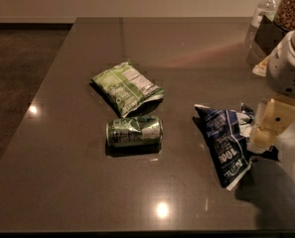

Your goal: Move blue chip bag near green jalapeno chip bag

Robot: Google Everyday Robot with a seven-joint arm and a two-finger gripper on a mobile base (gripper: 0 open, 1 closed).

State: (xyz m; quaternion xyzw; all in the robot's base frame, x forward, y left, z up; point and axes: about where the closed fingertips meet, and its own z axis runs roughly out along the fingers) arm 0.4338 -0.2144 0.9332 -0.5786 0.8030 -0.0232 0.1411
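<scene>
Surface (62, 157): a dark, glossy top is seen, with small light reflections spotted on it; all the things listed below but the claw and arm are carried by it.

Green bag (127, 88): laid flat, left of centre, with its white label panel turned up and its dark edge pointed down and right. It is placed just behind the can; whether the two touch cannot be told.

Can (133, 131): a crushed green can is laid on its side, just in front of the green bag, with its length set across the view.

Blue bag (226, 143): found right of centre, crumpled, with its white lettering shown and its narrow end pointed at the front edge. It is kept well apart from the green bag and from the can, with bare top left between them.

Claw (262, 138): held above the blue bag's right end. Whether it is apart, together or clamped on the bag cannot be told.

Bottle (263, 9): a clear bottle is stood at the far right corner.

Arm (288, 63): a pale, rounded housing is seen above the claw, cut off by the right border.

Jar (292, 6): a container filled with brown pieces is seen just right of the bottle.
</scene>
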